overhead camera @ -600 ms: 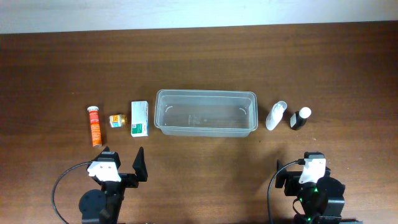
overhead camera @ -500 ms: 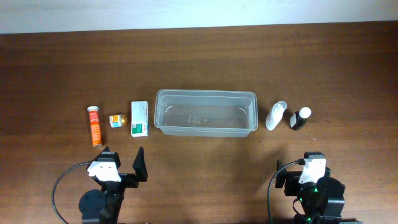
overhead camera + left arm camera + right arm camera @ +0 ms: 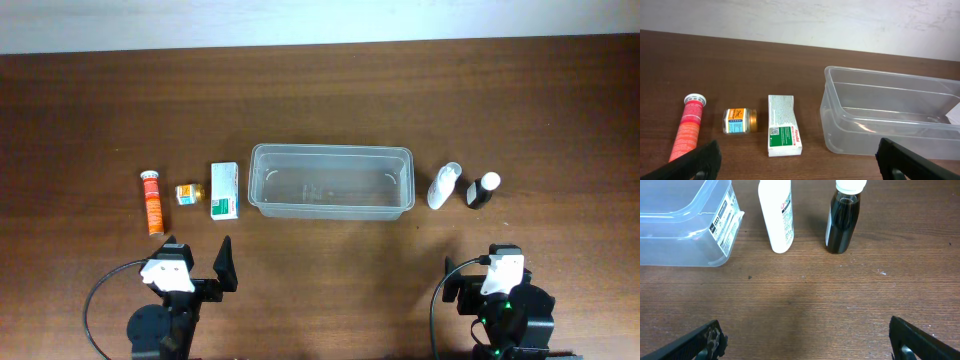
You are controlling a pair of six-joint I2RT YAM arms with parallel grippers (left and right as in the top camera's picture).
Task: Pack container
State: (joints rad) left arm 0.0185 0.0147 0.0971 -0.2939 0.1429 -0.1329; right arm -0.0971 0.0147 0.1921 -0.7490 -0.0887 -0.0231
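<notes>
Five small items are flanking the container (image 3: pixel 331 181), which is sitting open and empty in the middle of the table (image 3: pixel 320 90), its long side facing both arms. On the left arm's side, an orange tube (image 3: pixel 688 131), a small amber jar (image 3: pixel 740 121) and a white-and-green carton (image 3: pixel 783 132) are lying in a row, apart from one another and from the tub. On the right arm's side, a white bottle (image 3: pixel 776 215) and a dark bottle with a white cap (image 3: pixel 842 220) are waiting near the tub's end; the dark one is probably standing upright, though the angle leaves that unsure.

This split seems to be giving each arm its own share within easy reach, with the tub between as common ground. The left gripper (image 3: pixel 797 165) and the right gripper (image 3: pixel 807 342) are hanging back near the table's front edge, each with jaws spread wide and gripping nothing, facing their items. Packing appears not yet begun.
</notes>
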